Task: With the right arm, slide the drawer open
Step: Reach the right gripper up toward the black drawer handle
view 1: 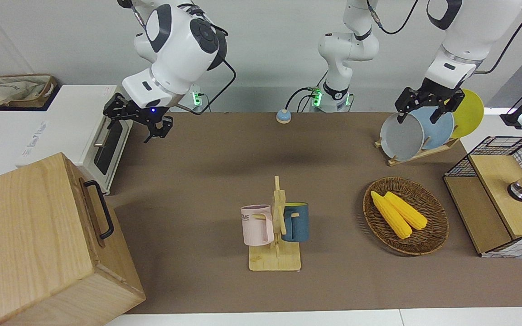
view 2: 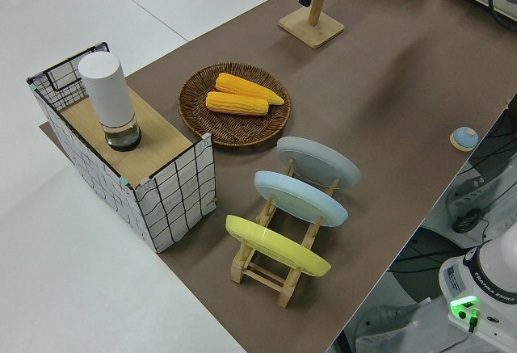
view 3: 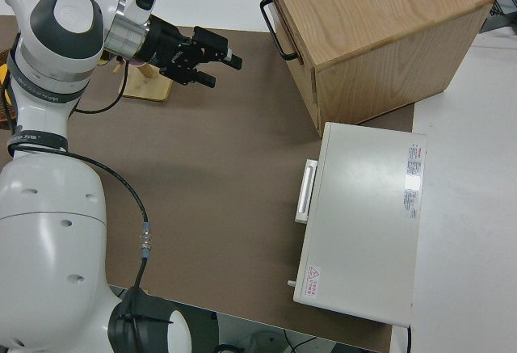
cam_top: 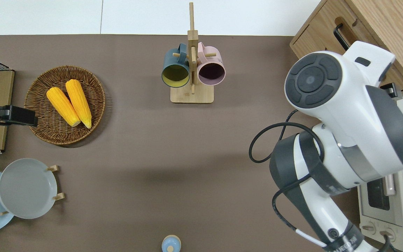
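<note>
The drawer [view 1: 92,213] sits shut in the pale wooden cabinet [view 1: 25,244] at the right arm's end of the table, its black bar handle [view 1: 99,209] facing the mat. It also shows in the overhead view [cam_top: 322,38] and the right side view [view 3: 292,42]. My right gripper [view 1: 157,132] is open and empty, up in the air over the brown mat, apart from the handle [view 3: 279,26]. The right side view shows its fingers spread [view 3: 224,71]. In the overhead view the arm's own body hides it. The left arm is parked.
A white toaster oven [view 1: 107,145] stands beside the cabinet, nearer to the robots. A wooden mug stand [view 1: 275,226] holds a pink and a blue mug mid-table. A basket of corn [view 1: 405,215], a plate rack [view 1: 417,133] and a wire-mesh rack [view 1: 499,194] are toward the left arm's end.
</note>
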